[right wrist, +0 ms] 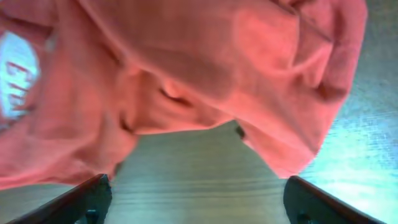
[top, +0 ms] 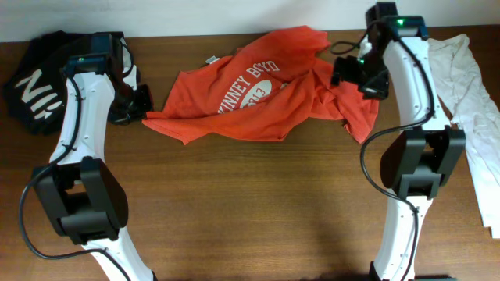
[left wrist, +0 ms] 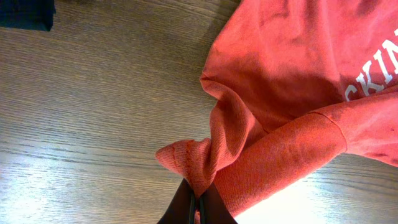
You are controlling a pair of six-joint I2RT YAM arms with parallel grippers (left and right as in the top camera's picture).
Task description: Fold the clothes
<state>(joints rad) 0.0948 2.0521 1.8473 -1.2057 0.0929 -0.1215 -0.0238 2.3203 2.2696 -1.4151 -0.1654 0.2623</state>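
Observation:
The red-orange T-shirt [top: 258, 90] with white print lies crumpled at the back middle of the table. My left gripper [top: 139, 109] is shut on its left sleeve edge; in the left wrist view the black jaws [left wrist: 198, 202] pinch a fold of the red cloth [left wrist: 280, 93]. My right gripper [top: 353, 74] hangs over the shirt's right side, open and empty; in the right wrist view its fingers [right wrist: 196, 196] stand wide apart above bare wood with the shirt [right wrist: 186, 68] just beyond. A black white-lettered garment [top: 39, 82] lies at the back left. A white garment [top: 473, 109] lies at the right.
The brown wooden table [top: 250, 203] stretches in front of the shirt. Both arm bases stand near the front, left [top: 82, 195] and right [top: 418, 164]. The white garment runs down the table's right edge.

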